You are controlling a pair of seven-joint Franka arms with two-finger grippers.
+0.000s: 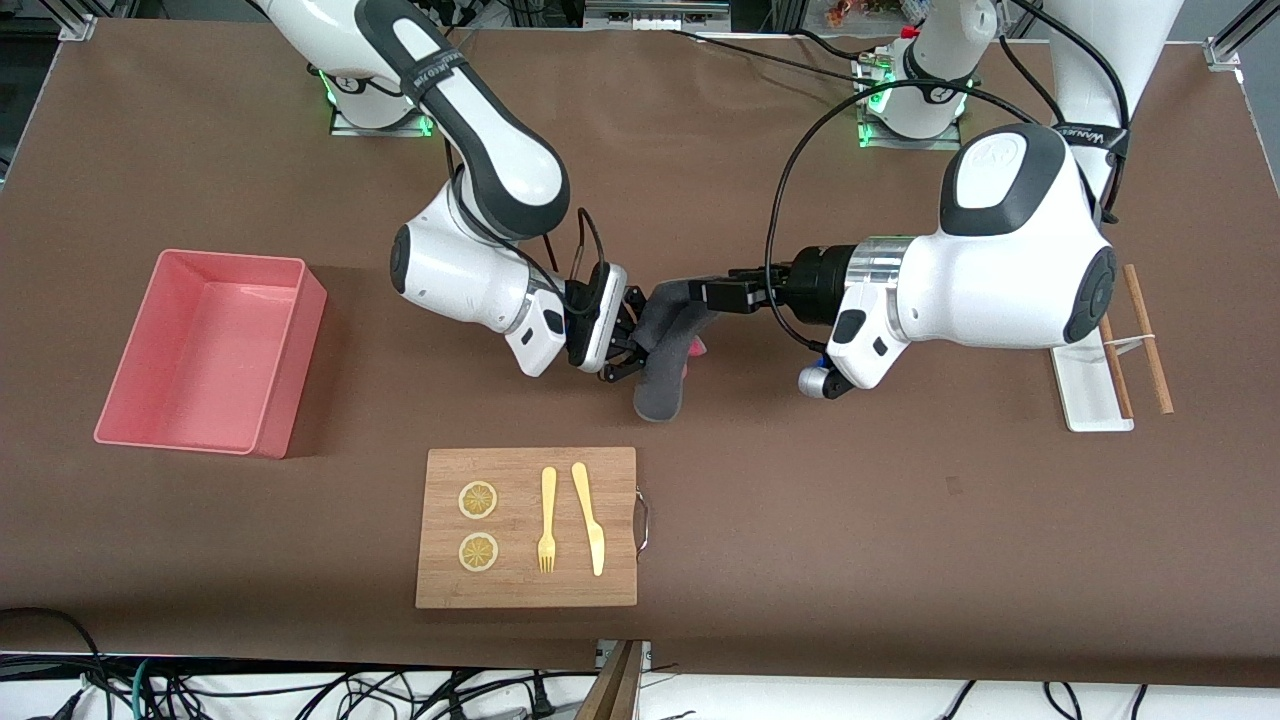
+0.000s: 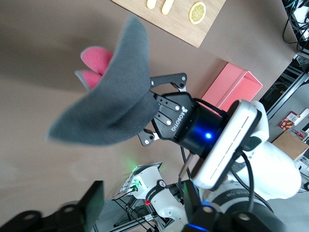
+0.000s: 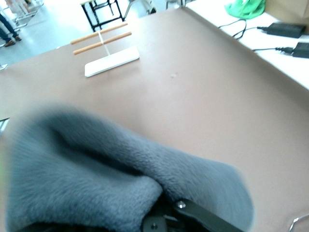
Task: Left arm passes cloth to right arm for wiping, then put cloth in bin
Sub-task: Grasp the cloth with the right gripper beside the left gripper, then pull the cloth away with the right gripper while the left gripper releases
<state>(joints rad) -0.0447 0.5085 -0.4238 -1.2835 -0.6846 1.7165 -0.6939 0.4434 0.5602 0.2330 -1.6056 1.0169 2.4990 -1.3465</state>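
The big brown table [image 1: 800,520] holds the two arms, which reach toward each other over its middle, both bent low and pointing sideways. The right gripper [image 1: 632,335] is pinched tight on the cloth [image 1: 665,355], which hangs down grey side out, up in the air above the bare table. The left gripper [image 1: 712,296] meets the cloth from the other arm's end; its fingers are spread.

The pink bin [image 1: 215,352] sits toward the right arm's end. The wooden board [image 1: 527,527] lies nearer the front camera than the cloth.

The left wrist view shows the right gripper [image 2: 150,114] biting the cloth [image 2: 108,113] and its pink face. The right wrist view shows mostly fuzzy grey cloth [image 3: 96,169].
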